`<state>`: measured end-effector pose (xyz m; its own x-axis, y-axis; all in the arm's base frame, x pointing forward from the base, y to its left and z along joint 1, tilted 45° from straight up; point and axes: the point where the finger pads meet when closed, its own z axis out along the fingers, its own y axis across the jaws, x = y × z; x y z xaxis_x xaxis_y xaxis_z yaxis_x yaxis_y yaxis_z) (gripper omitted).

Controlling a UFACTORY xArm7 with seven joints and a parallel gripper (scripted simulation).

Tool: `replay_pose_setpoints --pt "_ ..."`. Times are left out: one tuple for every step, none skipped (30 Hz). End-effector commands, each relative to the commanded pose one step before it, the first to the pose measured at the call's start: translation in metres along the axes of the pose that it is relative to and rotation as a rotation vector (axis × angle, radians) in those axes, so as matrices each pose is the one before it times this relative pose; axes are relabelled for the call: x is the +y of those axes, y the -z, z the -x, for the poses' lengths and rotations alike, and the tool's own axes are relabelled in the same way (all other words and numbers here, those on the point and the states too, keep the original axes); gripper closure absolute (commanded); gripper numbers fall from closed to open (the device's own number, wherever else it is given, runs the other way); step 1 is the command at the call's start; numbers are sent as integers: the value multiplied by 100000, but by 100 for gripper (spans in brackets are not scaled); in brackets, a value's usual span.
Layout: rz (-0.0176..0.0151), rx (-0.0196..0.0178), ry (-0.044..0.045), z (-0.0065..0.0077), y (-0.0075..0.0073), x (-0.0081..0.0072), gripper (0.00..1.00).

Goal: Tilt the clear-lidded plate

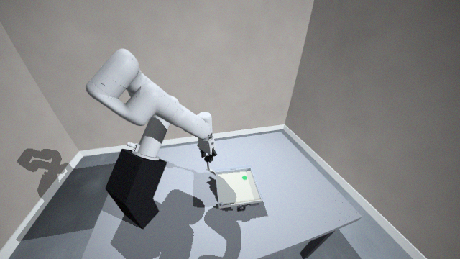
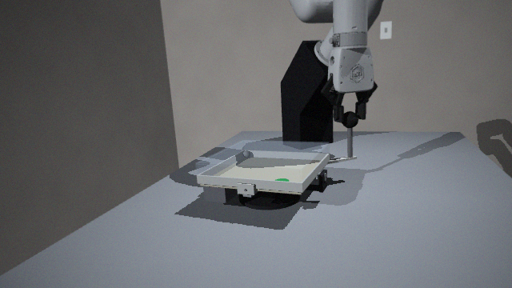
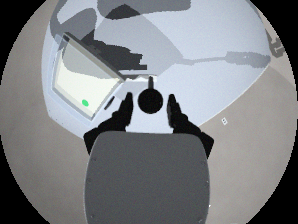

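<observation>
The square white plate (image 1: pixel 238 188) with a clear lid rests on a black pivot base (image 2: pixel 264 198) in the middle of the table. It also shows in the exterior view (image 2: pixel 264 172) and in the wrist view (image 3: pixel 83 83). The green spot (image 2: pixel 282 180) is printed near one edge and shows in the other views too (image 1: pixel 244 177) (image 3: pixel 85 103). The steel ball (image 2: pixel 246 154) sits in the plate's far left corner, well away from the spot. A thin upright rod (image 2: pixel 350 142) rises from the plate's corner nearest the arm and ends in a black knob (image 2: pixel 350 118). My gripper (image 2: pixel 350 116) is open, with its fingers on either side of the knob (image 3: pixel 149 100) and small gaps showing.
The arm's black pedestal (image 1: pixel 134 187) stands behind the plate on the table. The table's front edge (image 1: pixel 305 241) runs some way below the plate in the top view. Walls close in the room on both sides.
</observation>
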<state>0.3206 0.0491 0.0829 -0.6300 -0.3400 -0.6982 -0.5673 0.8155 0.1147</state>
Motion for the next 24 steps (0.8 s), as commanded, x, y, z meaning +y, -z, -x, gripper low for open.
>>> replay_pose_setpoints --pt "-138 -69 23 27 -270 -47 39" --pt "0 0 0 0 -109 1 39" --pt "1 1 0 -1 -107 2 39" --pt "-1 -1 0 0 -106 -1 39" --pt "0 0 0 0 -104 0 39" --pt "0 0 0 0 -101 1 39" --pt "1 1 0 -1 -98 2 39" --pt "0 -1 0 0 -94 0 39" --pt "-1 -1 0 0 -90 0 39" --pt "0 0 0 0 -86 0 39" --pt "0 0 0 0 -81 1 39" --pt "1 1 0 0 -76 1 39" --pt "0 0 0 0 -70 0 39" --pt "0 0 0 0 0 0 39" --pt "0 0 0 0 0 0 39" --pt "-1 -1 0 0 -65 0 39" --pt "0 0 0 0 -59 0 39" --pt "0 0 0 0 -53 0 39" --pt "0 0 0 0 -47 0 39" --pt "0 0 0 0 -41 0 39" --pt "0 0 0 0 -35 0 39" --pt "0 0 0 0 -29 0 39" --pt "0 0 0 0 -24 0 39" --pt "0 0 0 0 -18 0 39"
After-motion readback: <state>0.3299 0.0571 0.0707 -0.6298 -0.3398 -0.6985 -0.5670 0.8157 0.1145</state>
